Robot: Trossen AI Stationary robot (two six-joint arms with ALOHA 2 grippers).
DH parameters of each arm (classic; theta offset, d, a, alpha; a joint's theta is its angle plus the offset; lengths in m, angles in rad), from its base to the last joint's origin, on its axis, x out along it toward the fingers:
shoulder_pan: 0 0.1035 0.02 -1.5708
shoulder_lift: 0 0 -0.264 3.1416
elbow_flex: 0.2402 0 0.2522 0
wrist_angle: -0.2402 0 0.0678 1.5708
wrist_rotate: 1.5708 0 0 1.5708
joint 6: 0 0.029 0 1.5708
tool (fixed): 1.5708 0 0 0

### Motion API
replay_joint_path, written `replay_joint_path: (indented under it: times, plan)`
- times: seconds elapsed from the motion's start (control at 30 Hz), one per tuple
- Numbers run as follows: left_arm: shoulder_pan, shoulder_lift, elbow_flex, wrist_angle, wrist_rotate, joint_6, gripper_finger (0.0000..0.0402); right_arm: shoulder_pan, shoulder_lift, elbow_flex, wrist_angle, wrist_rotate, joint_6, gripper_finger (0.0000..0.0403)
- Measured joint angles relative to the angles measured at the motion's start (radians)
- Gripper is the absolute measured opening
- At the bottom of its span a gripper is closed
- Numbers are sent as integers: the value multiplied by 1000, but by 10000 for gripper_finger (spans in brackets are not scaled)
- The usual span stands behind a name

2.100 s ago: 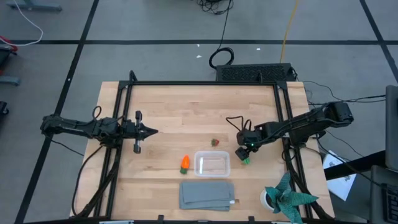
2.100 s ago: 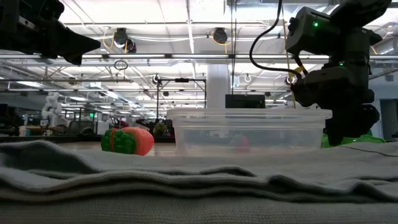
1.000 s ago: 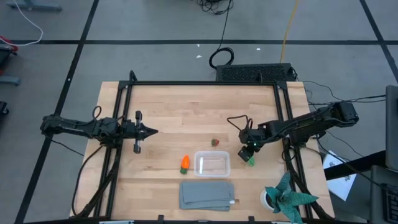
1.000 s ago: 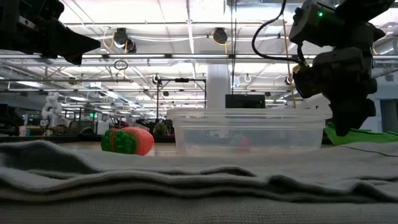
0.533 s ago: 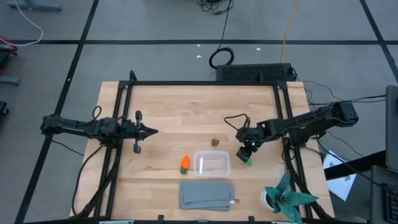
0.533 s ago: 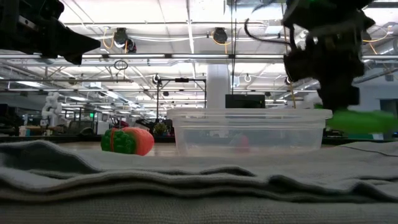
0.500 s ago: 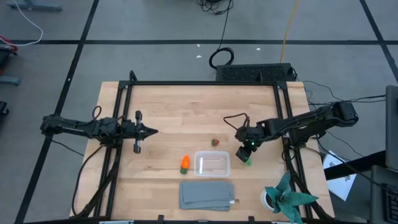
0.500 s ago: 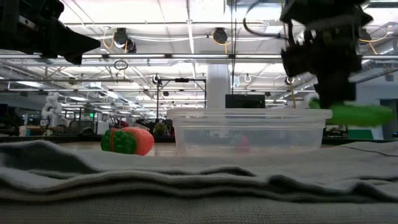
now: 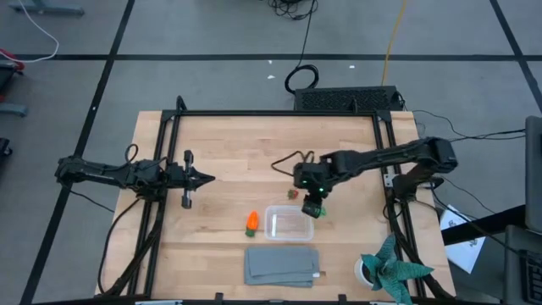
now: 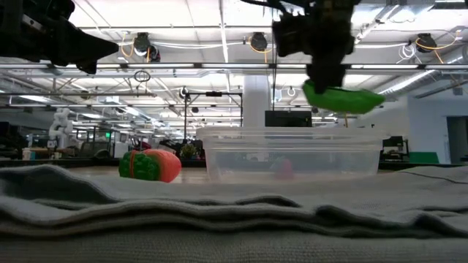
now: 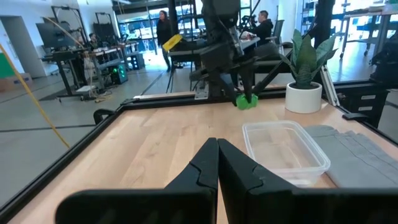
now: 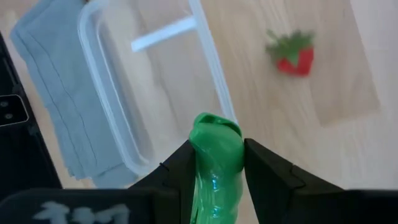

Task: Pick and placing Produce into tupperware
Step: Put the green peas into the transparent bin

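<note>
My right gripper [image 9: 312,202] is shut on the green pod [image 10: 342,98] and holds it above the far right corner of the clear tupperware [image 9: 289,224], higher than its rim [image 10: 292,134]. The orange carrot [image 9: 251,223] lies on the table just left of the tupperware. The small red piece [image 9: 293,193] lies on the wood just beyond the tupperware's far edge. My left gripper [image 9: 203,179] hangs shut above the table's left part, well away from all of them. My right gripper pinches the green pod [image 12: 208,165] between its two fingers [image 12: 264,168], near one of its ends. The fingers point down from above. The pod is lifted clear, and its longer part [image 10: 362,100] juts out roughly level below the fingers.
A folded grey cloth [image 9: 282,265] lies at the near edge in front of the tupperware. A potted green plant [image 9: 389,267] stands at the near right corner. Black frame rails [image 9: 161,212] run along the table's sides. Bare wood lies between the two arms.
My right gripper has risen and gone toward the table's left with the green pod, from beside the tupperware's right side to above its far right corner. The pod has come up from table height to above the rim.
</note>
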Motion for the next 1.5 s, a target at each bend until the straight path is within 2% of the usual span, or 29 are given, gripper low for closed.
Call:
replay_joint_path:
  times: [0.37,0.83,1.17,1.5]
  plan:
    - [0,0,0,-6,1,0,5,-52,197,217,-96,-30,-163,109]
    - [0,0,0,-5,1,1,5,-63,303,475,-208,-30,-244,109]
    - [0,0,0,-6,1,1,5,-34,352,495,-81,-17,-379,109]
    - [0,0,0,-8,4,1,5,40,427,494,-40,13,-498,109]
